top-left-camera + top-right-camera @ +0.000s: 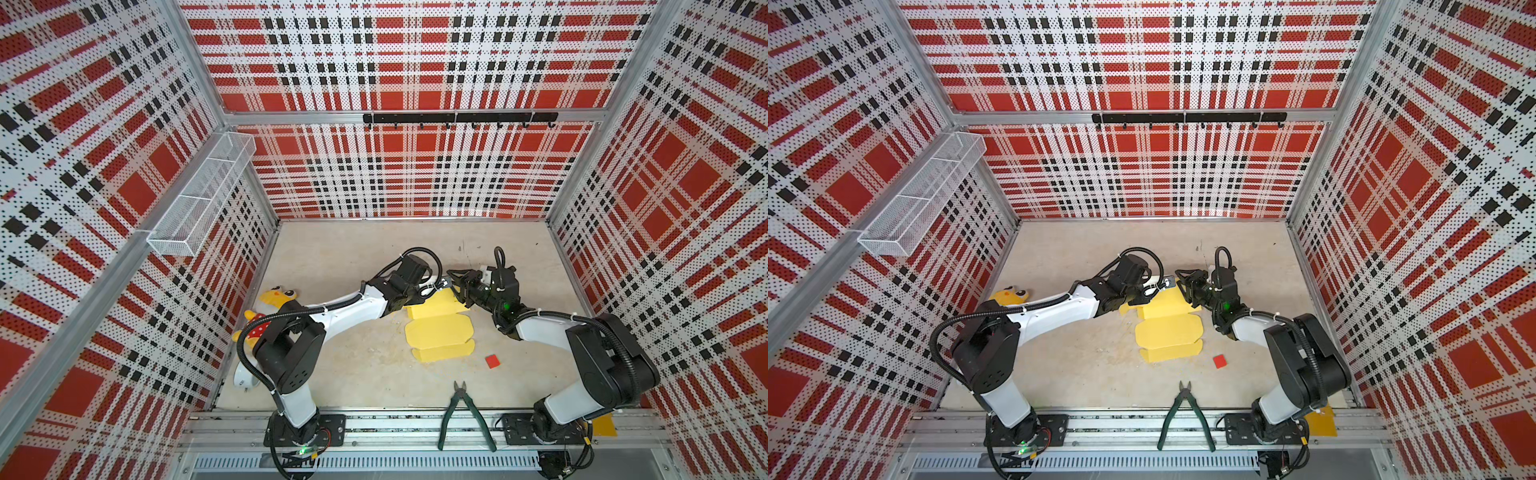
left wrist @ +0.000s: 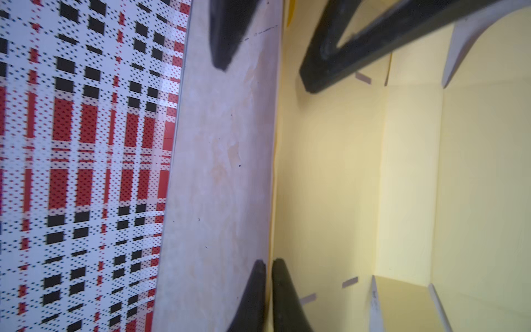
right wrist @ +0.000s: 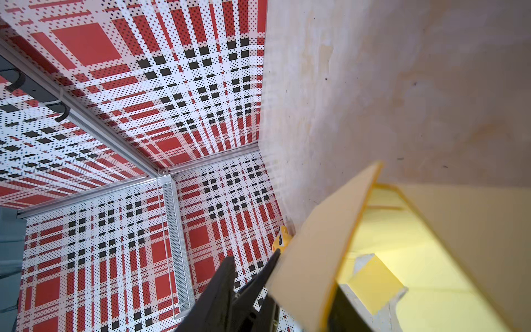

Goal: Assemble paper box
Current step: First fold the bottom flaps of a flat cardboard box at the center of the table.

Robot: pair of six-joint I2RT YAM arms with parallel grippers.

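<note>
Roughly at the middle of the desk (image 1: 332, 365) lies the paper box (image 1: 440, 332), pale yellow die-cut thin card, only half folded. Its near panels and rounded tabs lie flat, while at the far end a wall stands up.

The left gripper (image 2: 268, 263) has its black fingers (image 2: 284, 299) clenched on the edge of that raised wall, with the card pinched between them (the left wrist view shows this close up). The right gripper (image 1: 455, 286) meets the same wall from the right. Its fingers (image 2: 321, 69) are released and spread, one over the bare desk outside and the other inside the box. I cannot tell whether either touches the card.

The inner faces are plain, with short slots. A faint dark mark (image 2: 374, 293) on one small flap is too blurred to read.

By the left edge of the desk, partly behind the left arm, sits a yellow plush toy with a red white-spotted part (image 1: 274, 299). Near the box's near right corner, but apart from it, lies a small flat red square (image 1: 492, 360). At the near edge lie green-handled cutting pliers (image 1: 461, 415), their handles over the aluminium rail (image 1: 395, 428). By the right arm's base shows a yellow-orange flat tag (image 1: 604, 424).
</note>
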